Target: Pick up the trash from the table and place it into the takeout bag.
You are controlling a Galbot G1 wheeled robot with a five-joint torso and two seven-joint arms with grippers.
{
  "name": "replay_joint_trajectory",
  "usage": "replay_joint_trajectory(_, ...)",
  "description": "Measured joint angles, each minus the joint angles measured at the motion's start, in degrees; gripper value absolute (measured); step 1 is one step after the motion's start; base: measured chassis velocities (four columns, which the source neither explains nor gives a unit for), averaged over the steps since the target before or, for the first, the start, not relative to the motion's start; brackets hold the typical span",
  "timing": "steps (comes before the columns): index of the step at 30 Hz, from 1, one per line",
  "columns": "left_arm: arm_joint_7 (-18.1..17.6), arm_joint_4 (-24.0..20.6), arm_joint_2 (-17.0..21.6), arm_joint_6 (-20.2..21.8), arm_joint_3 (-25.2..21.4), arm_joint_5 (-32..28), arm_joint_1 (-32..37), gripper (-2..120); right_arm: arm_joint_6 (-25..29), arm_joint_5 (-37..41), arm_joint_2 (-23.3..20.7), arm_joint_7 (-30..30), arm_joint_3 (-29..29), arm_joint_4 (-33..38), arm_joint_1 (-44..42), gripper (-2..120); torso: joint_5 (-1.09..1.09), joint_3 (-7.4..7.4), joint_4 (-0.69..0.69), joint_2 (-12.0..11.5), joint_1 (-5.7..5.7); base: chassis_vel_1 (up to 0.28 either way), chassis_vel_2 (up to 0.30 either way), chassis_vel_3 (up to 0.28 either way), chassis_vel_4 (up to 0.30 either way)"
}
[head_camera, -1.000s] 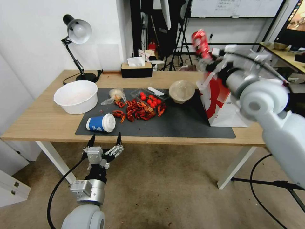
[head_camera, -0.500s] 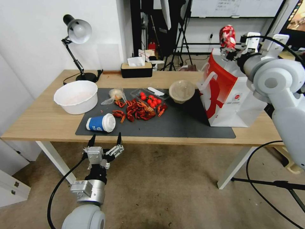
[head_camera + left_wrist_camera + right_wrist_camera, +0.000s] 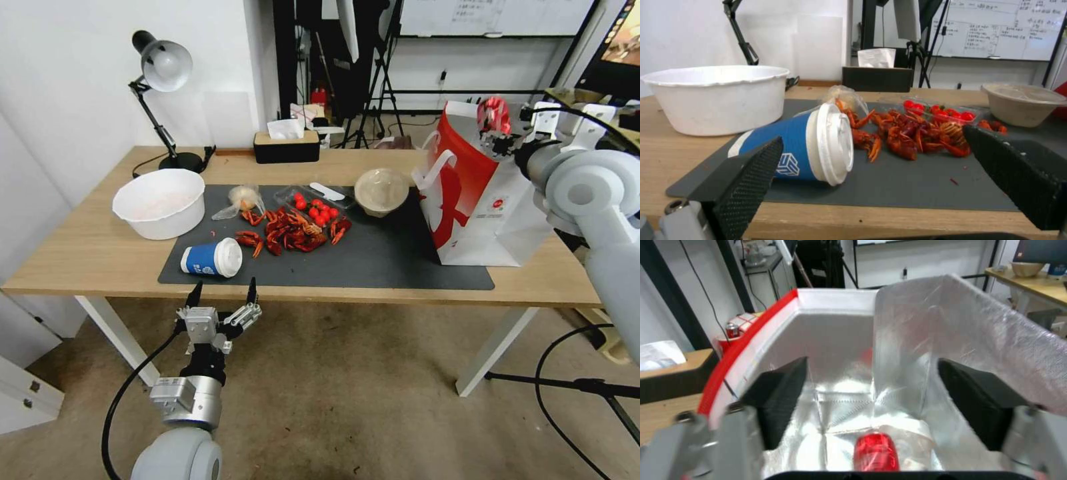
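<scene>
Lying inside takeout bag [image 3: 826, 323]: one crushed red soda can [image 3: 876, 453]; right claw [image 3: 871, 400] spread.

I count one blue-and-white paper cup [image 3: 211, 258], one round beige lidded bowl [image 3: 381, 191], one large white plastic tub [image 3: 160, 202], one crushed red soda can [image 3: 876, 451], one white-and-red paper takeout bag [image 3: 477, 200], and two grippers.

Before me stands a long light-wood table [image 3: 93, 253] on white legs. A large dark grey mat [image 3: 393, 257] lies on its middle. Directly on the bare wood I see a round white plastic tub [image 3: 160, 202], the black base of a desk lamp [image 3: 180, 162], a black tissue box with a wooden lid [image 3: 287, 147] and a white-and-red paper takeout bag [image 3: 483, 200] partly overlapping the mat.
</scene>
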Motion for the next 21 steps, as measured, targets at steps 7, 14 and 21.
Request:
replay_joint_trajectory(7, 0.02, -0.41, 0.04, -0.02, -0.01, 0.03, 0.22, 100, 5.61, -0.63, -0.89, -3.59, 1.47, 2.23, -0.08, 98, 0.00, 0.00, 0.00, 0.00, 0.00, 0.000, 0.000, 0.000, 0.000)
replay_joint_trajectory(14, 0.05, -0.67, 0.07, -0.03, -0.16, 0.16, 0.35, 100, 20.98, -2.39, -3.08, -15.15, 3.18, 8.76, -4.42, 100, -0.01, -0.01, 0.00, 0.00, 0.01, 0.000, 0.000, 0.000, 0.000)
replay_joint_trajectory(21, 0.06, -0.69, 0.13, -0.11, -0.23, 0.16, 0.50, 100, 30.56, -9.92, -4.03, -23.76, 3.86, 14.14, -12.62, 100, 0.01, -0.01, -0.01, 0.00, 0.01, 0.000, 0.000, 0.000, 0.000)
